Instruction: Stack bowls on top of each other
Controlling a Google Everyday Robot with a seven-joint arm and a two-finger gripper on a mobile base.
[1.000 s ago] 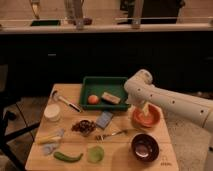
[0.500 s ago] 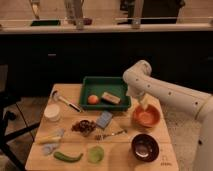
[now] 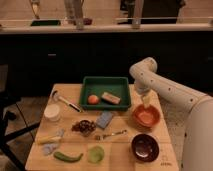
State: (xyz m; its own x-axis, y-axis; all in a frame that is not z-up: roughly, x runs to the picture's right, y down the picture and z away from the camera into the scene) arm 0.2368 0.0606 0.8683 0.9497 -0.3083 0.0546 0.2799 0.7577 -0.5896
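The orange bowl [image 3: 146, 116] sits on the wooden table [image 3: 75, 162] at the right, behind the dark maroon bowl [image 3: 145, 146], which stands near the front right corner. The two bowls are apart, side by side front to back. My gripper [image 3: 146, 101] hangs from the white arm just above the far rim of the orange bowl, pointing down into it.
A green tray [image 3: 106, 82] at the back holds an orange fruit [image 3: 93, 99] and a tan block [image 3: 111, 97]. On the table are a white lidded container [image 3: 52, 112], a pale green cup [image 3: 96, 153], a green pepper [image 3: 68, 157], a blue-grey sponge [image 3: 105, 119], a fork [image 3: 111, 134] and a utensil [image 3: 65, 100].
The arm has lifted and drawn back from low over the orange bowl, so the gripper now stands higher at the bowl's far rim. The bowls have not moved.
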